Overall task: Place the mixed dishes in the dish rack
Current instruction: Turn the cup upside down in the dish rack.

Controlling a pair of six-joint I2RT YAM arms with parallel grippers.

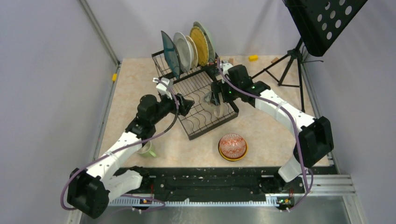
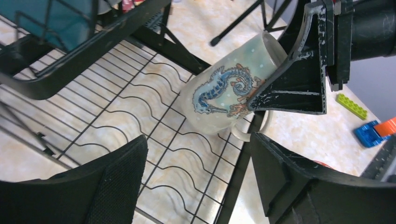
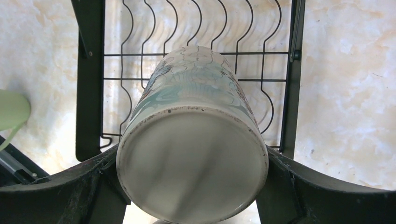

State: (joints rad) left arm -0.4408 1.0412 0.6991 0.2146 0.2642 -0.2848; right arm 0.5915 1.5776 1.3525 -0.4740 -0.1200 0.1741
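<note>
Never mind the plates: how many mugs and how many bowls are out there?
Mugs: 2, the seahorse mug in the right gripper and the light-green mug on the table.
Bowls: 2, the red-patterned bowl nested in the yellow-orange bowl.
Total: 4.

Dish rack: one, centre of frame. Plates upright in it, upper centre: five counted, the dark teal plate leftmost; overlap leaves the rear ones less certain. Mugs: two, a seahorse mug and a light-green mug. Bowls: two, stacked, lower right of centre. Small yellow pieces: two. Green brick: one. Blue toy car: one.
</note>
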